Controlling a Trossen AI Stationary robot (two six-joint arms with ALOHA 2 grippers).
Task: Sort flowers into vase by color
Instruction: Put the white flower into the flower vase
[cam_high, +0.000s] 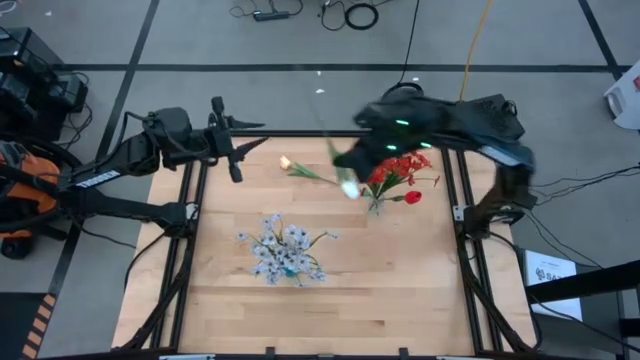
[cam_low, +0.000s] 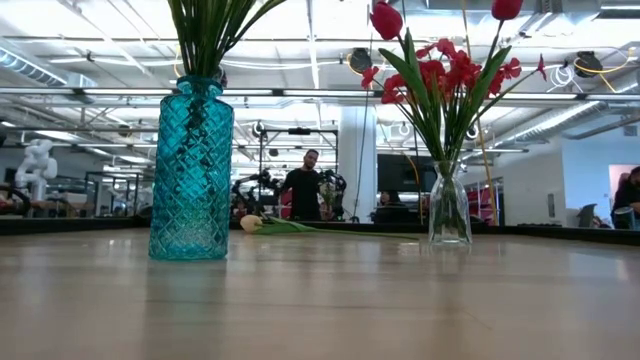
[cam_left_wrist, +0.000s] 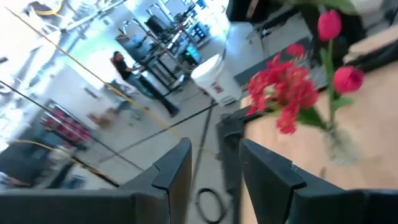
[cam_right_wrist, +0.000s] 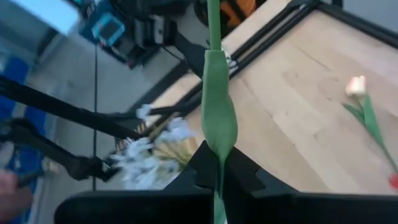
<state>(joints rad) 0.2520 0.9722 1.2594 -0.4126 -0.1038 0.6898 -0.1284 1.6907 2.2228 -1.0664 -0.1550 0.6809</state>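
My right gripper (cam_high: 345, 162) hangs above the table's far middle, shut on a green-stemmed flower (cam_right_wrist: 217, 118) whose blossom (cam_high: 348, 187) shows only as a pale blur. A cream tulip (cam_high: 286, 162) lies flat on the table beside it. Red flowers (cam_high: 398, 172) stand in a clear glass vase (cam_low: 448, 205). Pale blue-white sprays (cam_high: 285, 250) stand in a teal vase (cam_low: 190, 170). My left gripper (cam_high: 250, 148) waits open over the table's far left corner, with nothing between its fingers (cam_left_wrist: 180, 168). My right gripper pinches the flower's green stem, where a long leaf wraps it (cam_right_wrist: 219, 163), between its two fingers. The stem runs on past the fingertips, roughly crosswise to the fingers. The flower is lifted clear of the table.
Black frame rails (cam_high: 200, 200) run along the table's left and right sides. A person (cam_low: 303, 190) stands in the room far behind the table. Bare wood (cam_high: 400, 290) lies at the near right.
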